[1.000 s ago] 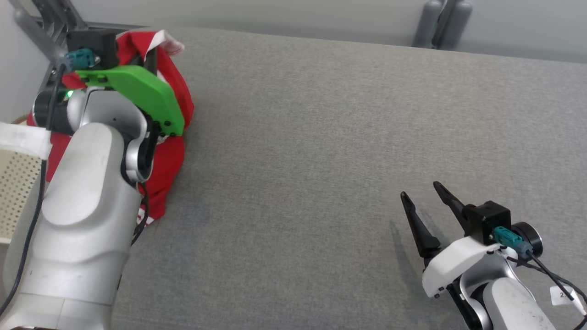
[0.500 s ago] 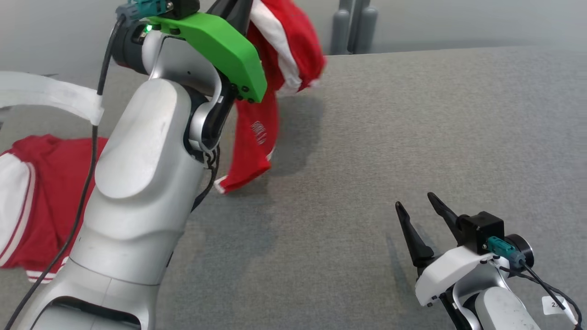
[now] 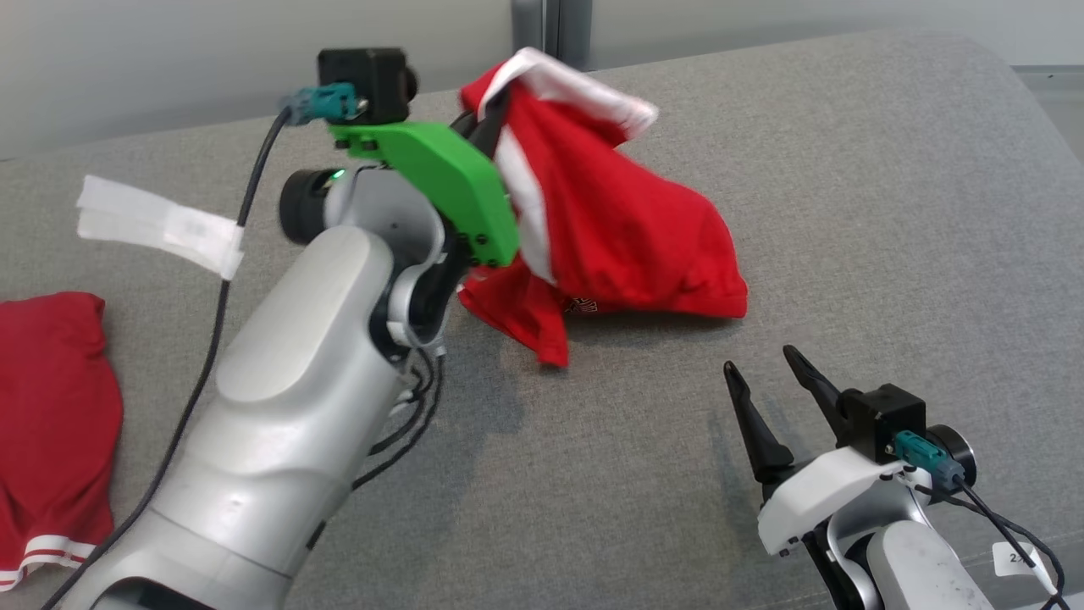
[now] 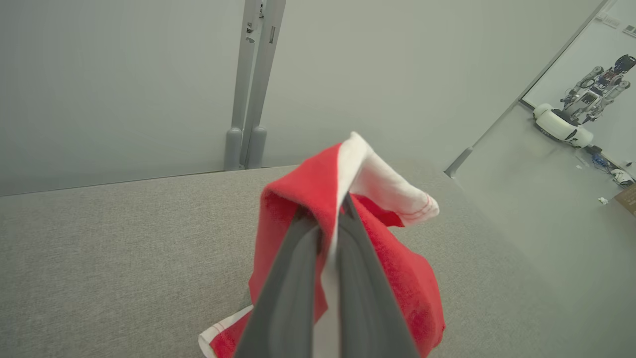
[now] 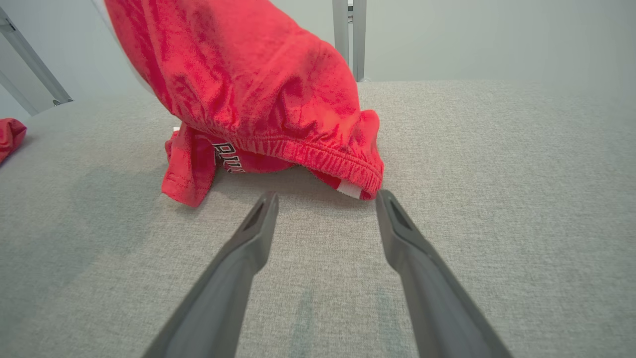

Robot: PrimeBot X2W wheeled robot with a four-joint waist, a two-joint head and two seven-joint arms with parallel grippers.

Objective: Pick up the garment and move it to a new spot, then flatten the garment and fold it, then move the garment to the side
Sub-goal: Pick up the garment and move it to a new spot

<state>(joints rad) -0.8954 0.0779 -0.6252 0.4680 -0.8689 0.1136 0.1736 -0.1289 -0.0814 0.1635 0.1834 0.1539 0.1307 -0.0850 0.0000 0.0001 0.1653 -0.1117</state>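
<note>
The left gripper (image 3: pixel 489 119) pinches the red garment's (image 3: pixel 618 229) raised edge; the right gripper (image 3: pixel 760 360), near right, gapes empty. The right wrist view reveals the elastic waistband (image 5: pixel 323 154).

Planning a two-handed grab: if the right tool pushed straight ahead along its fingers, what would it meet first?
Probably the elastic waistband edge of the red fabric garment, hanging low just beyond the open right tool; depth is hard to judge.
</note>
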